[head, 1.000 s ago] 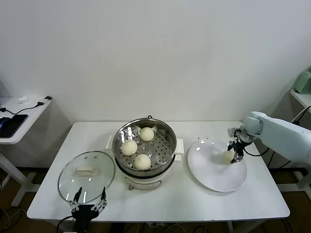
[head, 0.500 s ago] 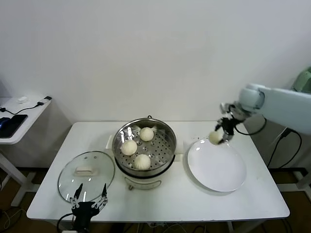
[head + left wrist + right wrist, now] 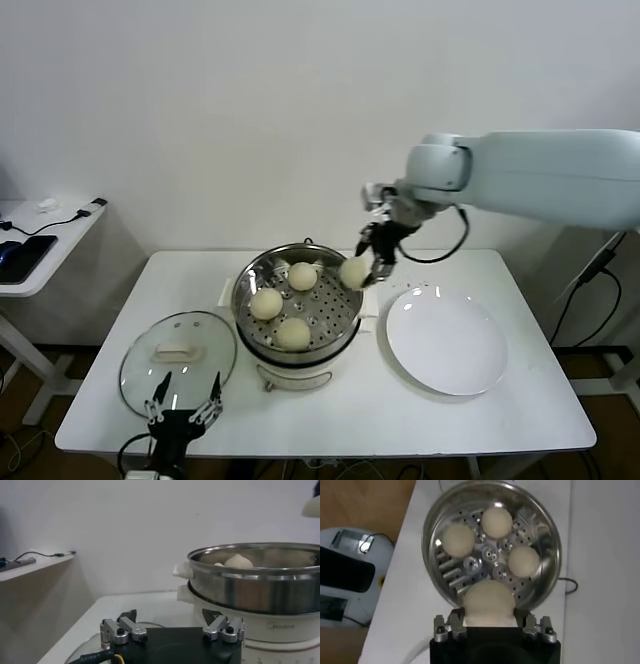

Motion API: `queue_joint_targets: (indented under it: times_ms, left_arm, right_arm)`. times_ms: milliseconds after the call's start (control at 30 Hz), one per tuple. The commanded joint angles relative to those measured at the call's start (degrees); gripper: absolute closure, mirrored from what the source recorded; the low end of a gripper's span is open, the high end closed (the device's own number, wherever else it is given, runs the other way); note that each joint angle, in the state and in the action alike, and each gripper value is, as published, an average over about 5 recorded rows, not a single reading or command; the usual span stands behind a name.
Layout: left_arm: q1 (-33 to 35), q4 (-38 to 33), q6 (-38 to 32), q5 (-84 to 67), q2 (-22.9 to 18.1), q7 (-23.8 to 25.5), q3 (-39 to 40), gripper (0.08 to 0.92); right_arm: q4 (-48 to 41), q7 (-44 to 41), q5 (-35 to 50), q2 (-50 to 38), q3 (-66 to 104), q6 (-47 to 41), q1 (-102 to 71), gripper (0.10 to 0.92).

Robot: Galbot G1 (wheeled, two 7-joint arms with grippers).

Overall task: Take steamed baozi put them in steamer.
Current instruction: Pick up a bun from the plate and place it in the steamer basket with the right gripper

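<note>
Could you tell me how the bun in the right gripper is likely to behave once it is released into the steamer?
The bun held by the right gripper looks smooth and domed, so it may roll slightly on landing. It is probably soft and light. The steamer tray has a free spot beside the three buns, which should limit any rolling.

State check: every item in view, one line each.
steamer: uncovered, three baozi on its perforated tray
fourth baozi: held above the steamer's right rim
right gripper: shut on the fourth baozi
plate: bare
glass lid: flat on the table
left gripper: open, parked by the lid
</note>
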Motion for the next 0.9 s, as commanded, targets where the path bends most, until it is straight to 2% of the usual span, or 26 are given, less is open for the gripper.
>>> queue_joint_targets:
  times_ms: [33,300,667,800,900]
  left_arm:
    - [-0.15,0.27,0.14,-0.27,0.10,0.05,-0.11,0.177]
    - [-0.63,0.73,0.33,-0.41,0.14,0.08,-0.17,0.177]
    - [-0.86,1.10,0.39,-0.69,0.14,0.03,-0.20,0.177]
    - [-0.72,0.88,0.40,-0.88,0.13,0.00,-0.35,0.177]
    - [-0.60,0.60,0.49,-1.02,0.20,0.00,-0.53,0.177]
  right_arm:
    - [-3.02,7.89,3.37,10.22,0.92,-6.97,-9.08,0.364]
    - [-7.20,10.15,-1.28,8.36,2.92,-8.63,-16.27,0.364]
    - [-10.47,10.35,-2.53,8.06,5.15,-8.04,-19.60,0.364]
    - [-10.56,9.04,-2.07,7.94,6.25,-6.63,-19.12,0.364]
    - [-9.99,6.30,-1.42,7.36,5.99,-4.49,-17.18,0.334]
